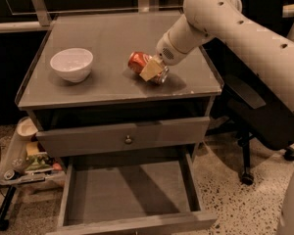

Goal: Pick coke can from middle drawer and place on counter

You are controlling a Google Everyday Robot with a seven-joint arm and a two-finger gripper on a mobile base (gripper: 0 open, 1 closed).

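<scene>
The coke can (136, 61), red-orange with a silvery end, lies tilted on its side on the grey counter (103, 33), right of centre near the front. My gripper (153, 70) reaches down from the upper right and is closed around the can's right end; one tan finger (150, 71) covers it. The can seems to rest on the counter top, though contact is hard to judge. The middle drawer (83, 199) is pulled out below the counter, and its flat grey floor holds nothing.
A white bowl (71, 64) stands on the counter's left side. A closed drawer front with a round knob (128, 139) sits above the open drawer. A black office chair (257, 111) stands to the right. A low cart with clutter (24, 155) is on the floor at left.
</scene>
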